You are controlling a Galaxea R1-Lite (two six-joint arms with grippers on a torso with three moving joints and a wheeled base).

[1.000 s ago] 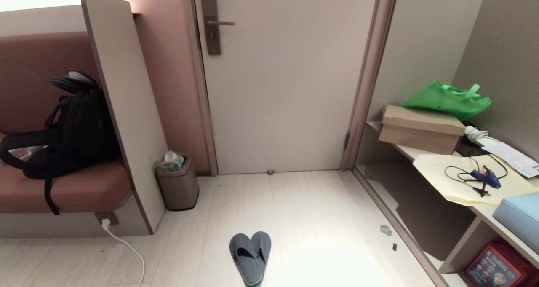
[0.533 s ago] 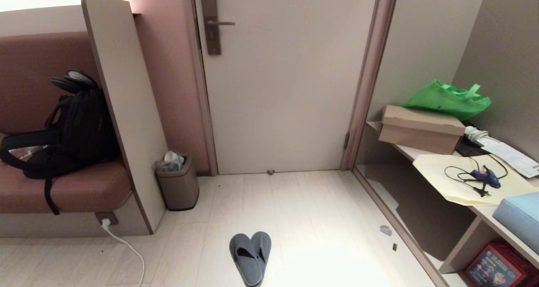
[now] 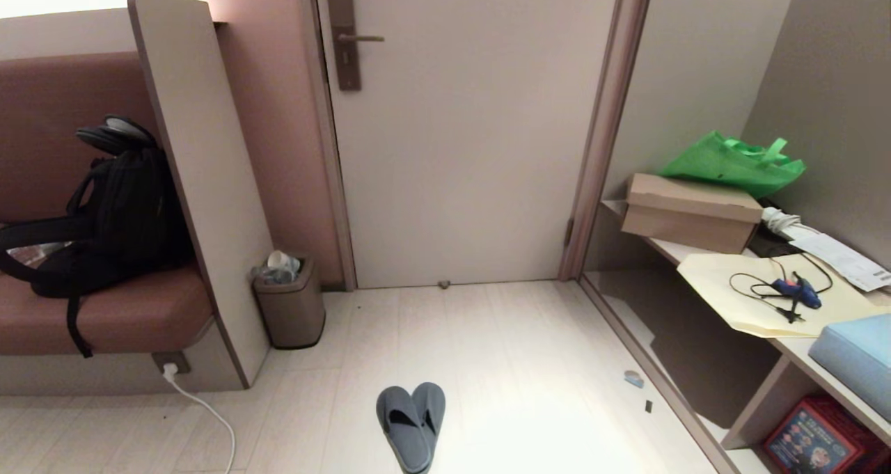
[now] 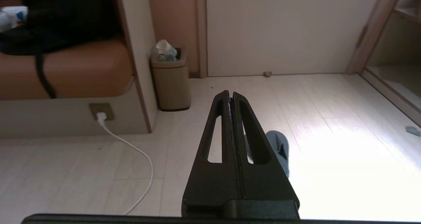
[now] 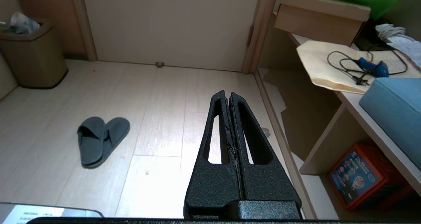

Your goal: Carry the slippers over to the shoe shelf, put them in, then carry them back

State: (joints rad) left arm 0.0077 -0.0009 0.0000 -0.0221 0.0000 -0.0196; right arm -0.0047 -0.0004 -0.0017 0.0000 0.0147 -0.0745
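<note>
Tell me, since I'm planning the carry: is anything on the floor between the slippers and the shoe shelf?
Nothing large. The slippers lie overlapped on bare floor; the shelf opens to their right. Only a small blue-grey scrap and a tiny dark bit lie by its edge. A red box fills the next cubby.

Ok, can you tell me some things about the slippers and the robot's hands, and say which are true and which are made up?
1. The slippers lie on the floor, one partly on top of the other. True.
2. The left gripper holds a slipper. False: its jaws are shut on nothing.
3. The right gripper has its jaws pressed together. True.
4. The slippers sit in the shoe shelf. False: they lie out on the floor.
5. The blue glue gun is in the bin. False: it lies on the bench.
</note>
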